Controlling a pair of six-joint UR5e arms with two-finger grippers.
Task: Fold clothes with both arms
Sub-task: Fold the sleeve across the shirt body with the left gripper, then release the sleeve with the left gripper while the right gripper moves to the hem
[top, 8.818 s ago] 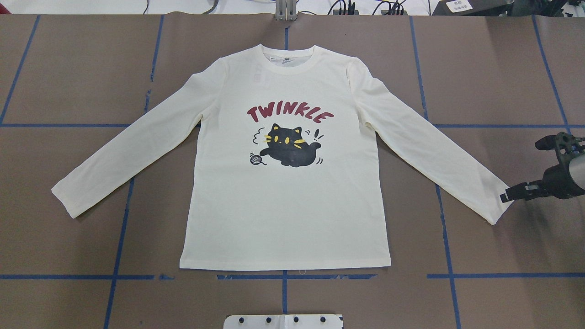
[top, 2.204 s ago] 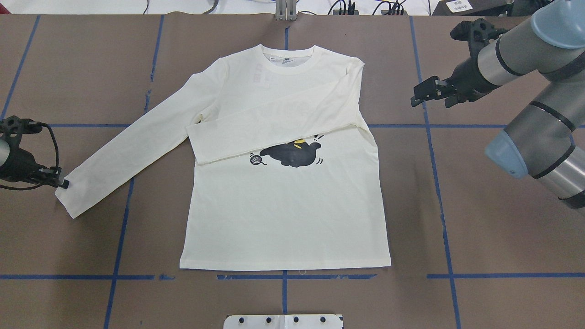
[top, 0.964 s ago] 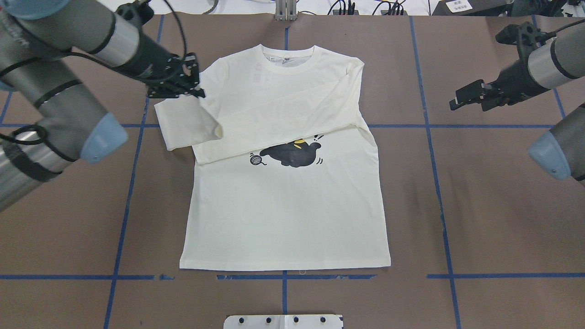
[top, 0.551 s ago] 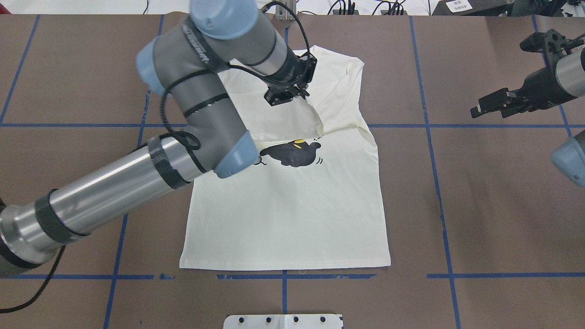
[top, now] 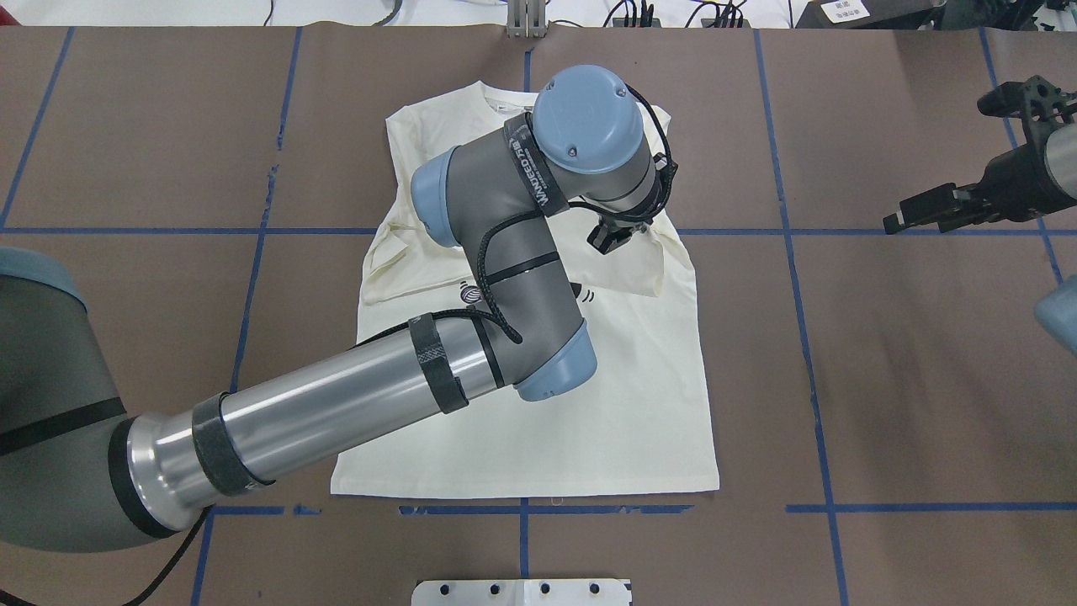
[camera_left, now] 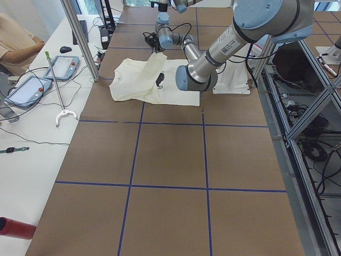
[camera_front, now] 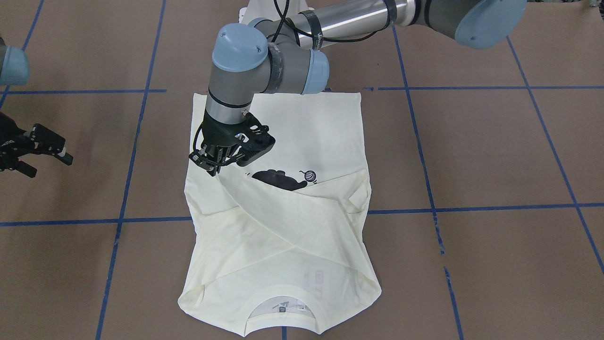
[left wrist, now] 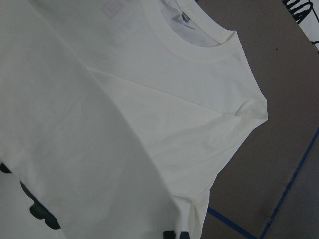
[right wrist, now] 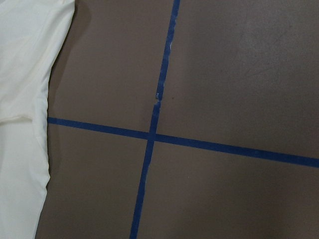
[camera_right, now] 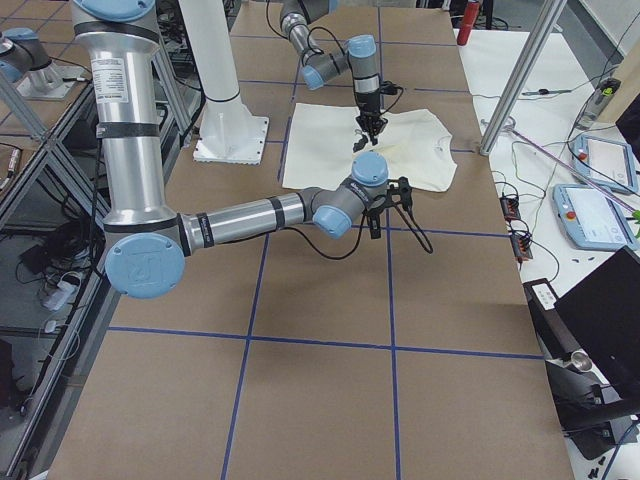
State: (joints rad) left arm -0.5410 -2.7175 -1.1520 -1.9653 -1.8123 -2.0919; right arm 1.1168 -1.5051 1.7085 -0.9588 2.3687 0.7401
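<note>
The cream-white shirt (camera_front: pixel 306 132) lies face up on the brown table, its collar away from the robot and only part of the black cat print showing. One sleeve lies folded flat across the chest. My left arm reaches over the shirt (top: pixel 623 404), and its gripper (camera_front: pixel 210 166) is shut on the cuff of the other sleeve, holding it raised across the chest toward the robot's right side. The left gripper (top: pixel 607 238) is mostly hidden under its own wrist in the overhead view. My right gripper (camera_front: pixel 49 166) hangs open and empty off the shirt's right side, also visible as the right gripper (top: pixel 896 225).
Blue tape lines (top: pixel 808 353) grid the table. A white plate (top: pixel 522 592) sits at the near edge. The white pedestal (camera_left: pixel 232 82) stands behind the shirt. A side table (camera_left: pixel 32 122) holds tablets and a grabber stick, with a person's arm at its far end.
The left gripper has carried its sleeve from the shirt's left side over the chest to the right. The right gripper has drawn back a little to the right, empty.
</note>
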